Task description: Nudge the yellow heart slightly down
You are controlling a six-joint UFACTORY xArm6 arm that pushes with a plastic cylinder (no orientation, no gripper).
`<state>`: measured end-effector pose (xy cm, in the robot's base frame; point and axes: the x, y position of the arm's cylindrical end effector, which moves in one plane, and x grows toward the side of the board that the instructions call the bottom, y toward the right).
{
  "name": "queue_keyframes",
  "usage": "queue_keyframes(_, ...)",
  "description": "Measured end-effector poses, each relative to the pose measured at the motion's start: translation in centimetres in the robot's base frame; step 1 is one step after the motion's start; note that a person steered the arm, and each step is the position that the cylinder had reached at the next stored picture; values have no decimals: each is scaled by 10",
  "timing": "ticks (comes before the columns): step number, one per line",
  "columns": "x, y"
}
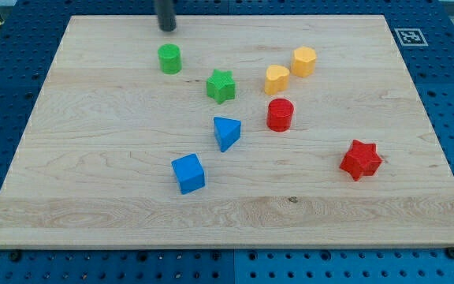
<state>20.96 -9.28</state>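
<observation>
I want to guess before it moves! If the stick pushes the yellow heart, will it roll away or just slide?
Probably slide: the yellow heart looks flat-bottomed and squat on the smooth board, so rolling or tipping seems unlikely. It looks small and rigid, so likely light. An off-centre push may turn it. Pushed down, it could bump the red cylinder. My tip is far off, at its upper left.

Bright even light, soft short shadows, sharp focus, no glare.

On the table (93,118), the tip (167,28) stands near the view's top edge, above the green cylinder (169,59). The green star (221,86) lies to that cylinder's lower right. To the star's right is the yellow heart (276,79), with the yellow hexagon (304,61) just beside it at upper right and the red cylinder (280,115) below it. The blue triangle (226,132) lies below the green star, with the blue cube (188,173) at the triangle's lower left. The red star (360,160) sits apart at lower right.
</observation>
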Motion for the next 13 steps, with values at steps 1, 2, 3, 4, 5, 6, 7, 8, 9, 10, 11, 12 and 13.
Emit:
queue_keyframes(1,-1,75)
queue_keyframes(2,5,180)
queue_keyframes(3,32,282)
queue_keyframes(4,74,329)
queue_keyframes(5,45,337)
queue_keyframes(6,18,295)
queue_keyframes(7,17,232)
queue_keyframes(8,26,185)
queue_keyframes(9,69,179)
queue_keyframes(10,109,177)
queue_keyframes(11,117,165)
queue_keyframes(12,117,142)
queue_keyframes(13,119,136)
